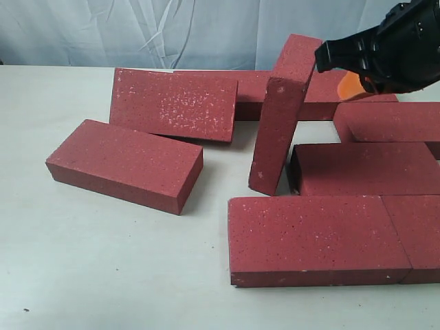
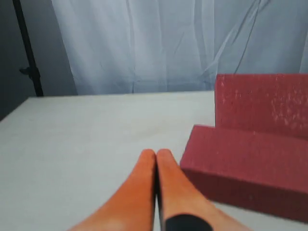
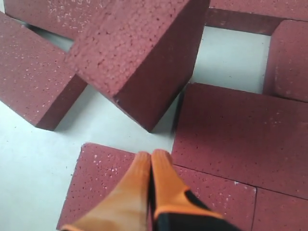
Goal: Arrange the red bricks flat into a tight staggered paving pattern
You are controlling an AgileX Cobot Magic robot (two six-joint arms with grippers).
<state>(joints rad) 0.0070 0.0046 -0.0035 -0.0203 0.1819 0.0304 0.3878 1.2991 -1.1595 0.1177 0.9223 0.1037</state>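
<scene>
Right wrist view shows the right hand (image 3: pixel 151 155) with its two orange fingers (image 3: pixel 137 178) pressed together. Nothing is between them. It hangs over the front brick (image 3: pixel 96 178), which lies flat. In the exterior view this brick touches a flat neighbour brick (image 1: pixel 419 237) side by side. I think these two are the start of the paving.

Just past the fingertips is the tall brick (image 3: pixel 134 53). It stands on its short end and tips over to one side. Its top is close to the black part of the right hand, but I cannot tell if they touch. I think the fingers are shut so the hand can push the tall brick down flat, not grab it.

Beside the tall brick lies the middle brick (image 1: pixel 364 168), flat, right up against the front row.

The left hand (image 2: pixel 156 153) has its fingers squeezed together too and holds nothing. It sits well above the white bench (image 2: pixel 86 144), near the lone brick (image 2: pixel 245 173). That one lies flat, well apart from the row. Behind it the edge brick (image 2: pixel 262 106) stands on its long side.

Most of the red bricks are not yet in the pattern.
</scene>
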